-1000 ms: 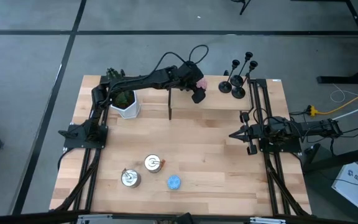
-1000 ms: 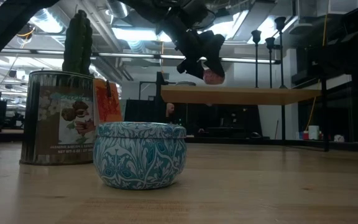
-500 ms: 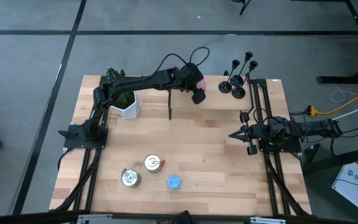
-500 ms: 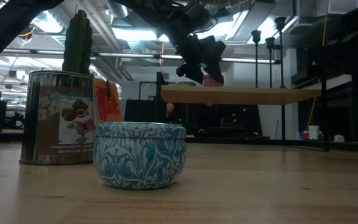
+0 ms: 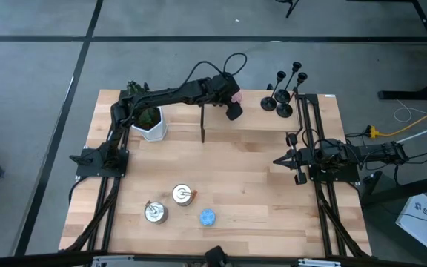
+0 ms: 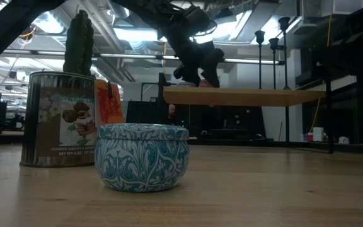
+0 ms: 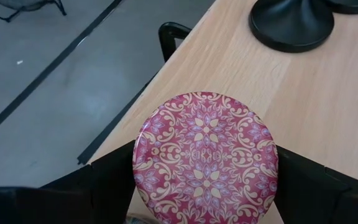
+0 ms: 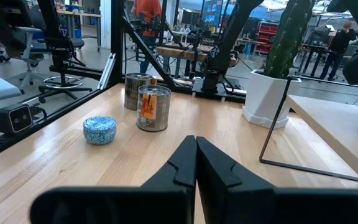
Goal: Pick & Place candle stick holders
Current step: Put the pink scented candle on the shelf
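Three black candle stick holders (image 5: 280,95) stand on their round bases at the far right of a raised wooden shelf (image 5: 273,122); they also show in the low view (image 6: 274,44). One base shows in the left wrist view (image 7: 291,22). My left gripper (image 5: 233,104) is over the shelf's far left part, shut on a round pink patterned tin (image 7: 205,158). My right gripper (image 5: 276,160) is shut and empty above the table's right side, and shows in its wrist view (image 8: 196,146). My left gripper pinches the pink tin's round side wall (image 7: 138,168) between its two fingers, one on each opposite side. The fingers come from above, pointing down. The tin stays level, lid up, its bottom at the shelf's surface (image 6: 205,83), near the shelf's edge.
A cactus in a white pot (image 5: 148,122) stands at the far left. Two silver tins (image 5: 181,194) (image 5: 154,213) and a blue tin (image 5: 207,216) sit near the front. The shelf's thin leg (image 5: 202,126) stands mid-table. In the low view the blue tin (image 6: 142,156) is close.
My left gripper has come down with the pink tin, drifting a little toward the table's left. The tin hung above the shelf a second ago and is now down at the shelf's surface, still level.
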Available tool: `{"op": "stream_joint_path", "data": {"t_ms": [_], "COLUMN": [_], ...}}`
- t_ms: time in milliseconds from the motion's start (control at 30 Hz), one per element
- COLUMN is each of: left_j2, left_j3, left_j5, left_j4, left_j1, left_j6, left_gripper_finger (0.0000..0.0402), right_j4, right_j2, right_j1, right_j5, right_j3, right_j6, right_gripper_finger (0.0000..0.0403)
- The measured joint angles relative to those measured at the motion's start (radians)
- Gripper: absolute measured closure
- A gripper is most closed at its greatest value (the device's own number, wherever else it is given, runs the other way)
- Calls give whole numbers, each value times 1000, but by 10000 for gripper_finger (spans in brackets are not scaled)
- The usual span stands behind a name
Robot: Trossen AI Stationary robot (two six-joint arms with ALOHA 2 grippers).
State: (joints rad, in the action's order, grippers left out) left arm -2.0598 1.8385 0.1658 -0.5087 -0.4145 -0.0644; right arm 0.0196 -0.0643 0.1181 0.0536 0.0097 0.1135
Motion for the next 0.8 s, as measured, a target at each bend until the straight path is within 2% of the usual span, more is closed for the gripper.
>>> {"op": "stream_joint_path", "data": {"t_ms": [267,800], "left_j2": [0,18], "left_j3": [0,0], "left_j5": [0,4], "left_j4": [2,16], "left_j1": [0,5], "left_j6": [9,8], "left_gripper_finger": [75,73], "right_j4": [0,0], "right_j2": [0,0], "right_j1": [0,0], "right_j5": [0,0], "right_j3": [0,0], "right_j6": [0,0], "right_gripper_finger": [392,392]}}
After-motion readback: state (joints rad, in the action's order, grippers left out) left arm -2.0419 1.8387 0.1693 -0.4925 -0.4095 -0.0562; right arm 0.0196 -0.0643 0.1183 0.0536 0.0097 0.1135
